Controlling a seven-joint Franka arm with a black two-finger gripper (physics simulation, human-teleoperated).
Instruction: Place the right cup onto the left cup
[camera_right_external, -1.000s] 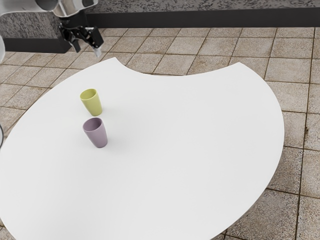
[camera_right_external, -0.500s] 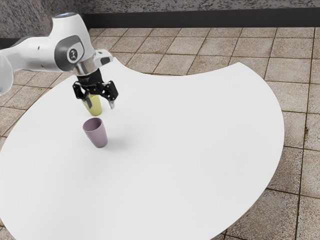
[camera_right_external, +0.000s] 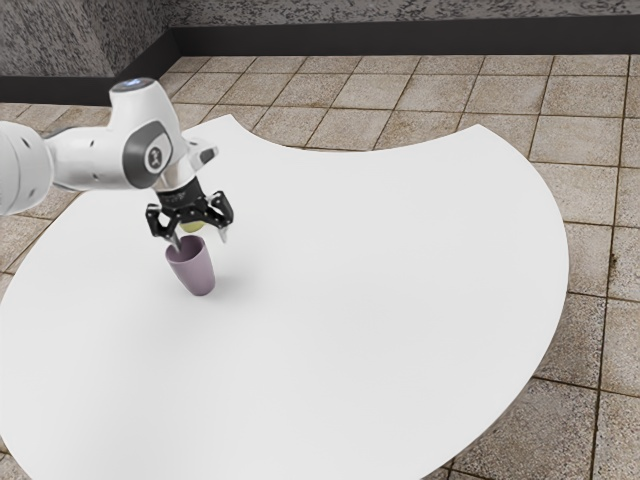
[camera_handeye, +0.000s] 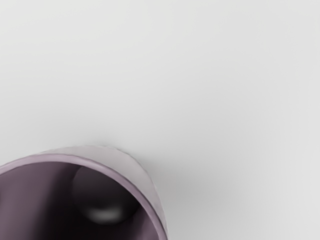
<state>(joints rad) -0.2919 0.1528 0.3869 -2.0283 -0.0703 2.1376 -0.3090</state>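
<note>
Purple cup (camera_right_external: 197, 274), left of centre in the exterior view, standing on a white table (camera_right_external: 370, 290) in the same spot as half a second ago. The white robot arm (camera_right_external: 90, 158), coming in from the left edge, has moved down the frame from over the yellow cup (camera_right_external: 192, 227), and its black gripper (camera_right_external: 201, 240) is now at the purple cup's mouth. The gripper's two fingers are spread wide and hold nothing; one overlaps the purple rim from where I stand. The yellow cup, just above the purple one in the frame, is mostly blocked from view by the gripper. Beige floor tiles (camera_right_external: 590, 190) surround the table, with a dark wall base (camera_right_external: 420, 38) across the top.
</note>
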